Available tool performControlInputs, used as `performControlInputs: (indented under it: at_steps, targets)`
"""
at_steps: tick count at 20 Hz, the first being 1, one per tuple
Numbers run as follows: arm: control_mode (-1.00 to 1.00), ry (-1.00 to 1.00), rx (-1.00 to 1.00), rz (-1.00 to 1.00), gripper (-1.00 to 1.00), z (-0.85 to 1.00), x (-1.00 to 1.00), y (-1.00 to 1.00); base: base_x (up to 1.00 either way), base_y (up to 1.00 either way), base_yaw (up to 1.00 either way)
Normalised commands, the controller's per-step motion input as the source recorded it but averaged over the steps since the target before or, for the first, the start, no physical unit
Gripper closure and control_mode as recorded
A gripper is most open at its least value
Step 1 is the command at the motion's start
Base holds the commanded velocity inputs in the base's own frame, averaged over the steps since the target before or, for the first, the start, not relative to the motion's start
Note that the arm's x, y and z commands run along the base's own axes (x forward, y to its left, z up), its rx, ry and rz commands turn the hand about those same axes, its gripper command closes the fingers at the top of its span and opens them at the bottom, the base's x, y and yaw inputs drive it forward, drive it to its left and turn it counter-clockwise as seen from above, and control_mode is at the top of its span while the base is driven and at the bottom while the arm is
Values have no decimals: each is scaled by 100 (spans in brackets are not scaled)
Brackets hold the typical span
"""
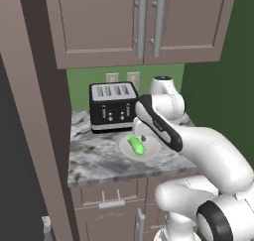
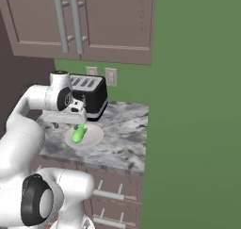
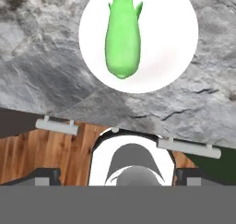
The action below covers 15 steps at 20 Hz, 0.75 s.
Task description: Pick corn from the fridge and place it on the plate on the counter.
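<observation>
Though the gripper (image 3: 118, 174) shows only two dark finger tips set wide apart with nothing between them, the small glossy bright green corn (image 3: 122, 41) lying ahead on the round off-white plate (image 3: 177, 48) on the marbled grey stone counter (image 3: 41, 75) looks light, stiff and slippery, best pinched across its thick middle.

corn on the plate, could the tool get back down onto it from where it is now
Probably yes. The corn lies alone on the plate, nothing over it. The tool hangs above with open counter around; the toaster stands behind, apart.

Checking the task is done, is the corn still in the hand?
No, the corn lies on the plate, clear of the hand.
</observation>
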Motion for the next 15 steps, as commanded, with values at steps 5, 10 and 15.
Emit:
performControlInputs:
  at_steps: [5,10,15]
  targets:
    - [-100,0,1,0,-100,62,-57,-24,0,0,0]
    - [-100,0,1,0,-100,67,-66,-20,0,0,0]
    - [-100,-7,0,-1,-100,73,-60,-6,0,0,0]
